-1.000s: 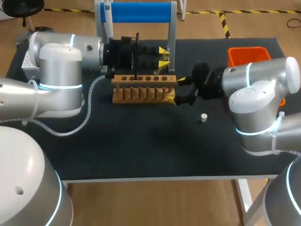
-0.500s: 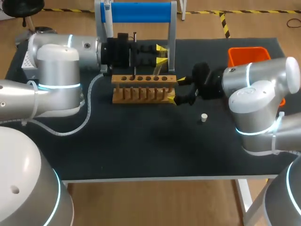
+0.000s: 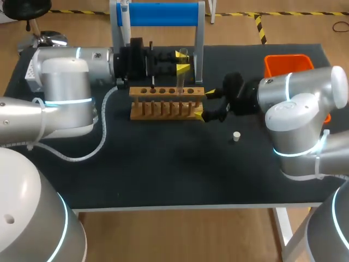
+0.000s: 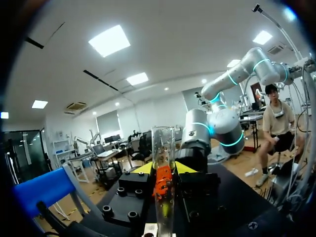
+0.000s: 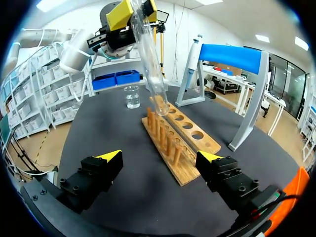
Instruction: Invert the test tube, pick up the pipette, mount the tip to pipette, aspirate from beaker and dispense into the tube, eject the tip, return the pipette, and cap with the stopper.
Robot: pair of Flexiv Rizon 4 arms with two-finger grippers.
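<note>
Just 1 test tube [image 3: 180, 82] in pinch of left gripper [image 3: 181, 61]; right gripper [image 3: 204, 104] spread.

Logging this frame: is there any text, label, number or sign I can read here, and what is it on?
No text can be read in any view.
On the test tube: no legible marks.
On the beaker: any markings are too small to read.
On the pipette: any print is too small to read.
On the wooden rack: no print shows.

Clear tube [image 4: 163, 148], orange print between yellow fingertips [image 4: 142, 168]. Tan wooden rack [image 3: 166, 109]. Blue stand bar [image 3: 163, 13]. Orange bin [image 3: 287, 63]. White stopper [image 3: 236, 136]. Clear beaker [image 5: 131, 96]. Black table [image 3: 163, 169]. Silver arms [image 3: 65, 82], cyan rings.
</note>
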